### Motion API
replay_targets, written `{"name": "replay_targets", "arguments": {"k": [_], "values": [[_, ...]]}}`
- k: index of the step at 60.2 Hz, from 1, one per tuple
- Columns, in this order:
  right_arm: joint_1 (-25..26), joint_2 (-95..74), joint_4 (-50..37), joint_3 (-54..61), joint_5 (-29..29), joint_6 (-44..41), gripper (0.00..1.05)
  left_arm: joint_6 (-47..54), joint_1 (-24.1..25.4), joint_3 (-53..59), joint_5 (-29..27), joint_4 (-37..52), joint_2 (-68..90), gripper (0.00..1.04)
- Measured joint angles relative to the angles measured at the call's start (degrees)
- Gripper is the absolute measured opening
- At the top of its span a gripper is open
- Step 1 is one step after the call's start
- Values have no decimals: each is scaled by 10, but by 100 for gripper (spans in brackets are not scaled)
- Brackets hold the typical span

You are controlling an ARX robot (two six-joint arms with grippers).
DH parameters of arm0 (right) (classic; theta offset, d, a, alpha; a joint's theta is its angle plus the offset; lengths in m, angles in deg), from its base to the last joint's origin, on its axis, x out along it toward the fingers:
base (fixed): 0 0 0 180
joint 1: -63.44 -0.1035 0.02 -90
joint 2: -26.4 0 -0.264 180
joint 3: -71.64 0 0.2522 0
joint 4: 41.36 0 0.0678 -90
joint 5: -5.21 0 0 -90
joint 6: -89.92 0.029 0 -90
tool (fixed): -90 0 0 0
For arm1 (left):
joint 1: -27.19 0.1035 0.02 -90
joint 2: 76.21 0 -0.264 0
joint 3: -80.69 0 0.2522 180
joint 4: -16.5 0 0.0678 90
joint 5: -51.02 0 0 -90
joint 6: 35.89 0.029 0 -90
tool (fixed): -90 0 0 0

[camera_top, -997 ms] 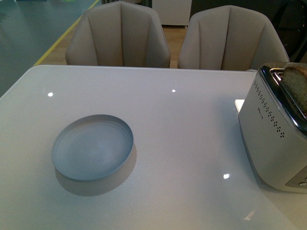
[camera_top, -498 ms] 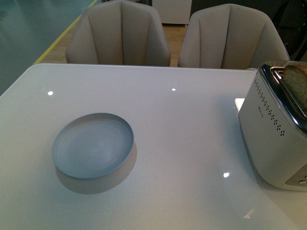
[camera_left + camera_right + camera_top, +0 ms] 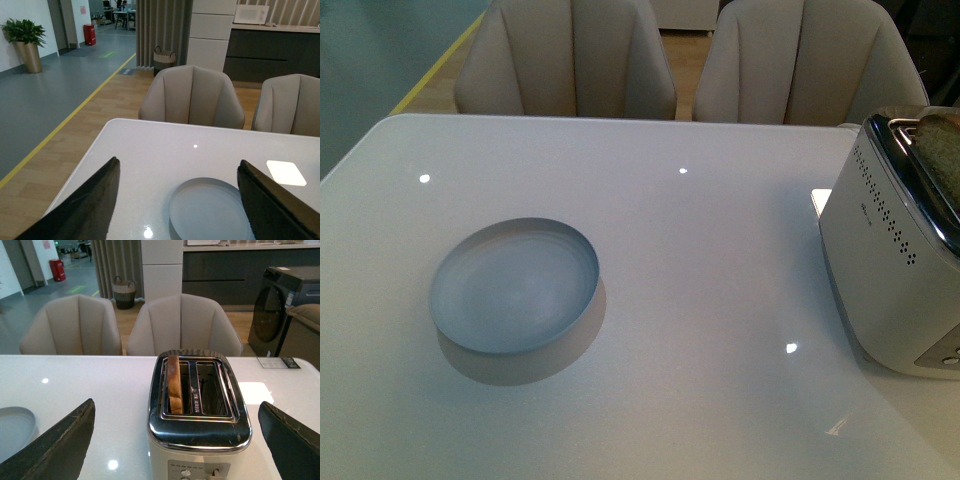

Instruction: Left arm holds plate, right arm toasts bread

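Note:
The pale blue-grey plate [image 3: 513, 285] sits empty on the white table, left of centre. It also shows in the left wrist view [image 3: 210, 210], between and beyond the open jaws of my left gripper [image 3: 177, 200]. The bread slice [image 3: 174, 383] stands upright in one slot of the white and chrome toaster [image 3: 197, 427]; the other slot is empty. In the front view the bread [image 3: 940, 160] sticks out of the toaster [image 3: 895, 265] at the right edge. My right gripper [image 3: 182, 440] is open, its jaws either side of the toaster and short of it. Neither arm shows in the front view.
Two beige upholstered chairs [image 3: 570, 60] stand behind the far edge of the table [image 3: 700, 330]. The toaster's lever and buttons [image 3: 200, 471] face my right gripper. A corner of the plate [image 3: 15, 427] shows in the right wrist view.
The front view has shifted slightly: the table contents sit a little higher in frame. Plate, toaster and bread have not moved on the table.

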Motion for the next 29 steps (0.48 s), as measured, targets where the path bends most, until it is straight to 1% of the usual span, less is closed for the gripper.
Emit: {"name": "replay_targets", "arguments": {"k": [5, 8, 12, 29], "values": [[0, 0, 0, 0, 0, 0, 96, 0, 0, 0, 0, 0, 0, 93], [0, 0, 0, 0, 0, 0, 96, 0, 0, 0, 0, 0, 0, 99], [0, 0, 0, 0, 0, 0, 96, 1, 0, 0, 0, 0, 0, 97], [0, 0, 0, 0, 0, 0, 96, 1, 0, 0, 0, 0, 0, 97]]}}
